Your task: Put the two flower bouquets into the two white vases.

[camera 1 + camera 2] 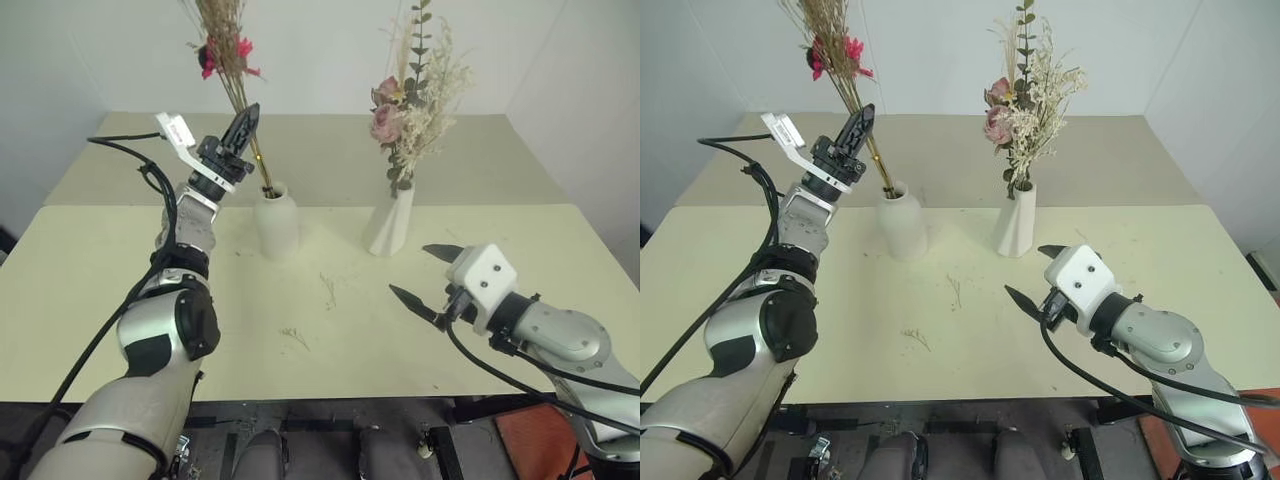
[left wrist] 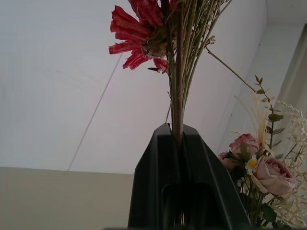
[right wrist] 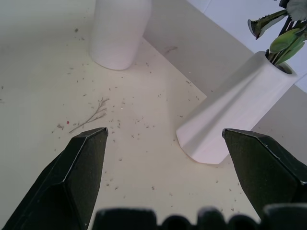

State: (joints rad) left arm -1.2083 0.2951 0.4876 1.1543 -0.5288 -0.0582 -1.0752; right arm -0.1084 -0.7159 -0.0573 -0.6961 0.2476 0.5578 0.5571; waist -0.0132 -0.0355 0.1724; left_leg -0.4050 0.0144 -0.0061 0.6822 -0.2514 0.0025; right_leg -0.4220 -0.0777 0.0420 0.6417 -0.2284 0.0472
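Note:
My left gripper (image 1: 245, 122) is shut on the stems of the wispy beige dried bouquet (image 1: 225, 40), just above the rounded white vase (image 1: 277, 225). The stems' lower ends reach into that vase's mouth. In the left wrist view the stems rise from between the shut fingertips (image 2: 163, 143) up to the magenta flower (image 2: 139, 28). The pink rose bouquet (image 1: 410, 110) stands in the slanted cone vase (image 1: 392, 225). My right gripper (image 1: 410, 270) hovers open and empty in front of the cone vase (image 3: 235, 115).
Both vases stand mid-table on the pale yellow table (image 1: 100, 280), which is joined to a second table behind. Small twig scraps (image 1: 328, 288) and crumbs lie in front of the vases. White walls close the back and sides.

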